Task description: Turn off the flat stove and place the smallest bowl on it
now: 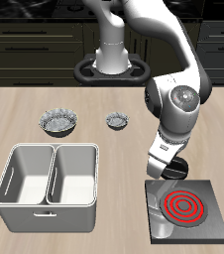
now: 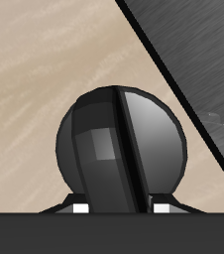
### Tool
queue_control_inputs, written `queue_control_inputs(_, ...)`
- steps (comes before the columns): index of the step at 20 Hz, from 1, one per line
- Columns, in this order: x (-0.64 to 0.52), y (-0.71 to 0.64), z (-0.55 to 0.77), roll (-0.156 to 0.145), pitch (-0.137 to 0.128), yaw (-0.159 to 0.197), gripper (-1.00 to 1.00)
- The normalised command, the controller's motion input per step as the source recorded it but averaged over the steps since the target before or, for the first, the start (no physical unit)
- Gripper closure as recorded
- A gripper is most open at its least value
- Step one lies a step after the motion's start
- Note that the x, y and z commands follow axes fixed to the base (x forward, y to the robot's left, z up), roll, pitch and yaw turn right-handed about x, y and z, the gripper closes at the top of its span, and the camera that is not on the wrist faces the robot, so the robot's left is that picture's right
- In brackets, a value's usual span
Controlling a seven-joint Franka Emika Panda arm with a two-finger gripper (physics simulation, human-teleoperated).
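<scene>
— Wrist view puts the gripper (image 2: 118, 210) right over the round black knob (image 2: 121, 141); whether its fingers are spread or pinching, I cannot tell.

— Rings on the flat black square stove (image 1: 188, 211) glow red, so nothing's done. The smallest fluted silvery bowl (image 1: 116, 121) sits farther back on the table, untouched.

stove (image 1: 205, 226) at front edge | bin (image 1: 47, 187) beside it | bowls (image 1: 59, 121) farther back

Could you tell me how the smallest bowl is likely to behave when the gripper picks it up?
The smallest bowl looks thin and metallic, so probably light and stiff. Its crinkled, fluted rim may give the fingers an uneven hold, so it could slip. Sitting low and wide, it seems unlikely to tip when nudged.
</scene>
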Motion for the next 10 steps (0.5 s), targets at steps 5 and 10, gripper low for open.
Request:
queue_control_inputs(5,0.01,0.04,0.16,0.009,-0.032,-0.087,1.00)
queue_control_inputs(10,0.04,0.05,0.25,0.023,-0.062,-0.144,1.00)
